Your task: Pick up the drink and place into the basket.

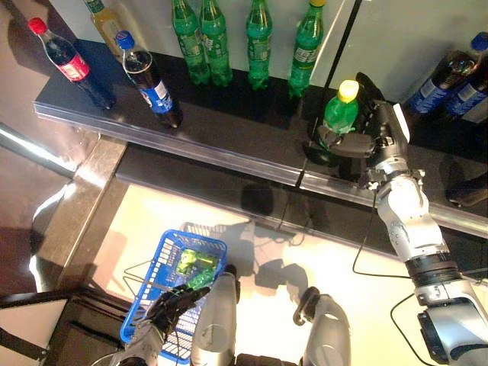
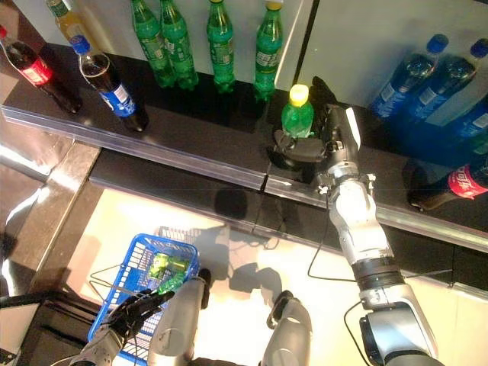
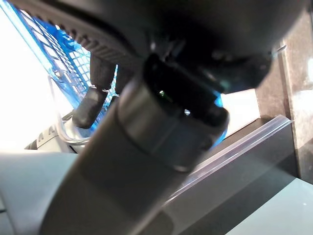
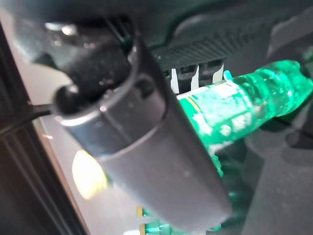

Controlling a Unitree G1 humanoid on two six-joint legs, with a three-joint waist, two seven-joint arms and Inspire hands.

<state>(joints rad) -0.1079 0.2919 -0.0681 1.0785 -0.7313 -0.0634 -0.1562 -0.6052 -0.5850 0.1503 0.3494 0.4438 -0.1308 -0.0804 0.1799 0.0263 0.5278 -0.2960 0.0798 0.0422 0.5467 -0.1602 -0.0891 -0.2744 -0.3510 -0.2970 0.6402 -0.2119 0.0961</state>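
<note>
A green drink bottle [image 1: 339, 113] with a yellow cap stands upright on the dark shelf [image 1: 229, 114]. My right hand [image 1: 371, 131] is open around its body, thumb across the front and fingers behind it. The right wrist view shows the same bottle [image 4: 239, 110] lying against the fingers [image 4: 195, 66]. A blue basket [image 1: 150, 284] hangs low at the left, near the floor, with a green drink [image 1: 194, 263] inside. My left hand [image 1: 166, 306] is curled round the basket's wire handle [image 3: 66, 138].
Several green bottles [image 1: 221, 38] line the back of the shelf. Two cola bottles [image 1: 72, 65] [image 1: 152, 80] stand at its left and blue-labelled ones [image 1: 450, 84] at the right. A clear lip [image 1: 191, 145] runs along the shelf's front edge.
</note>
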